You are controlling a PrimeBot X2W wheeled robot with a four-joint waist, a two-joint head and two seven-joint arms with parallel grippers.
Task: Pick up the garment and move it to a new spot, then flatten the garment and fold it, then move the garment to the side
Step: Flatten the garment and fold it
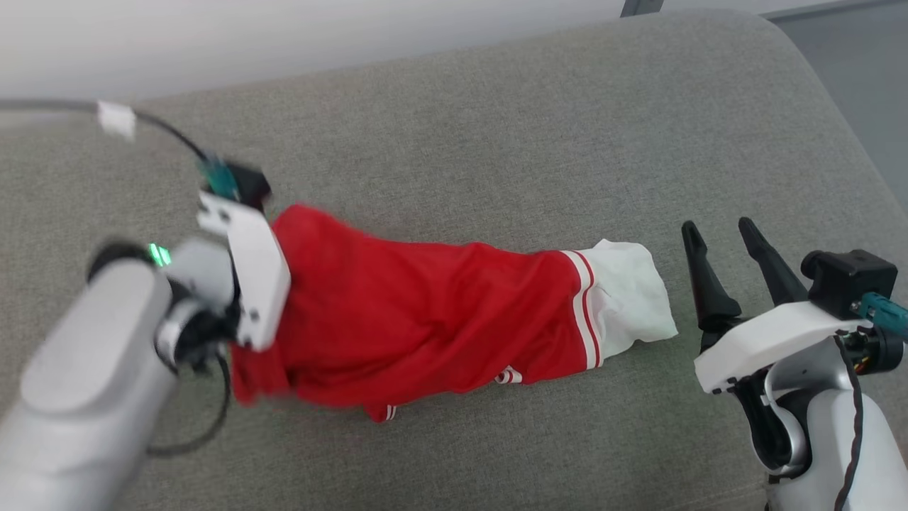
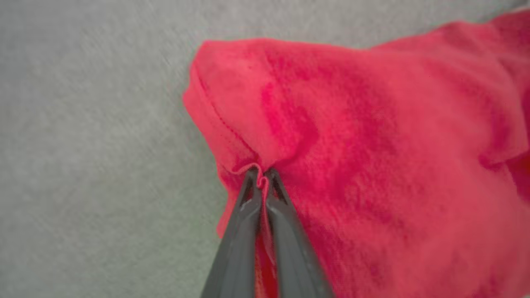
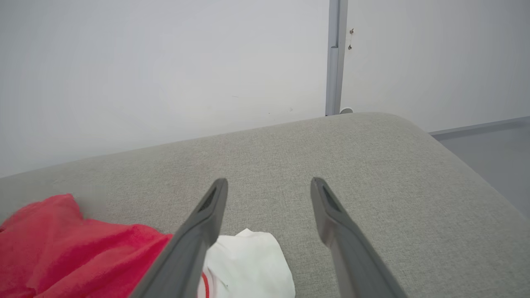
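Left pincer (image 2: 261,178) nips the garment (image 1: 425,312) by its stitched hem, probably to lift and shift it.
Soft red fabric, bunched into a long roll with a crumpled white sleeve end, lies on the grey woven cushion (image 1: 496,106); the right pincer (image 1: 716,231) stands spread wide and empty just beyond that white end.
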